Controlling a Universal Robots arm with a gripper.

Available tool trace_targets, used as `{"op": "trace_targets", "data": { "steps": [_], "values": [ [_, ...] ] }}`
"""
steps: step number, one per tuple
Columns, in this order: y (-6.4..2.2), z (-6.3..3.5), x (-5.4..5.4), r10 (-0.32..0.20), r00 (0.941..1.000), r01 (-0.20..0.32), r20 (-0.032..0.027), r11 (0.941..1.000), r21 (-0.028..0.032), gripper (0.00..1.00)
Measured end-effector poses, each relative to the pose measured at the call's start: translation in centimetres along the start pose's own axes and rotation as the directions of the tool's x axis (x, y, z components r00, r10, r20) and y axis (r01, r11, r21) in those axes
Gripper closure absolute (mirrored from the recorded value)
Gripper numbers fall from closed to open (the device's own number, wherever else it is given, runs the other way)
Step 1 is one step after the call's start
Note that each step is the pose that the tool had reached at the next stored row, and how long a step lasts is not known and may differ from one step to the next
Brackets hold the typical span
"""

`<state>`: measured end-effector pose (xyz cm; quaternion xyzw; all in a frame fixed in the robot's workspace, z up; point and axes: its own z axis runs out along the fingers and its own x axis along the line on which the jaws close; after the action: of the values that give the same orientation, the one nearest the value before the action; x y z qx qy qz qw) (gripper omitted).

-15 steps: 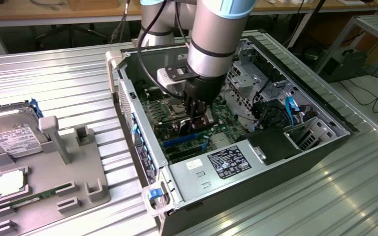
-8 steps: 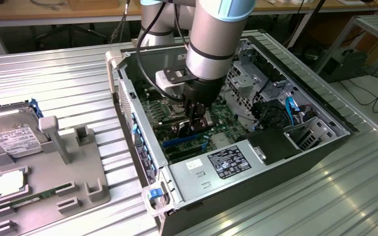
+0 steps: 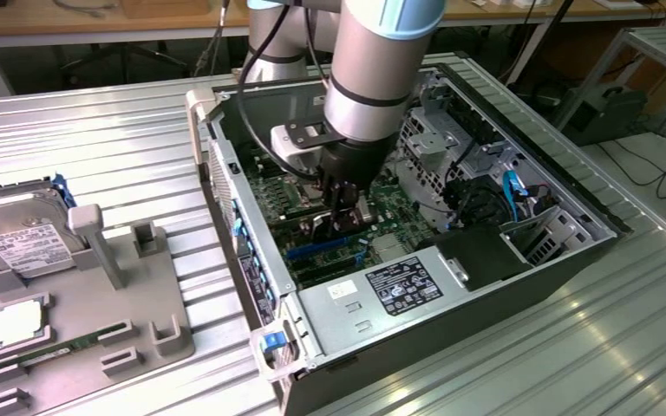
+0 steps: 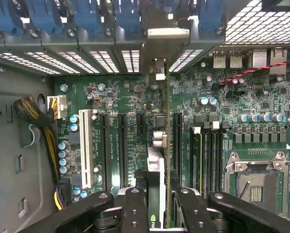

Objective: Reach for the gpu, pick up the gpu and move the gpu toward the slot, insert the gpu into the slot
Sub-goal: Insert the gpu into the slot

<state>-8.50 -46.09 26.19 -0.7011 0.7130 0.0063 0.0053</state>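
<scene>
GPU (image 4: 156, 165), a thin dark card seen edge-on with a silver metal part along it, stands inside the open computer case (image 3: 225, 186). It is upright over the green motherboard (image 4: 110, 97) between long black slots. Whether it is seated in one, I cannot tell. The end effector (image 4: 160, 196) is clenched on it, with a black, screw-studded finger on each side of the card. In the exterior view the card hangs as a dark sliver (image 3: 333, 230) under the glossy grey arm.

The case is sheet metal with perforated walls and blue plastic clips (image 4: 86, 14). It also holds a white slot (image 4: 85, 145), a square silver-framed socket (image 4: 254, 184) and a yellow-and-black cable bundle (image 4: 38, 121).

On the ribbed metal worktop (image 3: 101, 147), a grey moulded tray (image 3: 136, 303) holds a boxy hard drive (image 3: 21, 243) with a white label and a slim green memory stick (image 3: 44, 354).
</scene>
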Motion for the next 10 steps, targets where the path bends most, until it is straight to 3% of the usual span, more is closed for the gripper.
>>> {"op": "trace_targets", "data": {
  "steps": [10],
  "values": [
    [0.20, 0.67, -0.31, 0.001, 1.0000, -0.001, 0.0000, 1.0000, -0.0010, 0.73]
  ]
}}
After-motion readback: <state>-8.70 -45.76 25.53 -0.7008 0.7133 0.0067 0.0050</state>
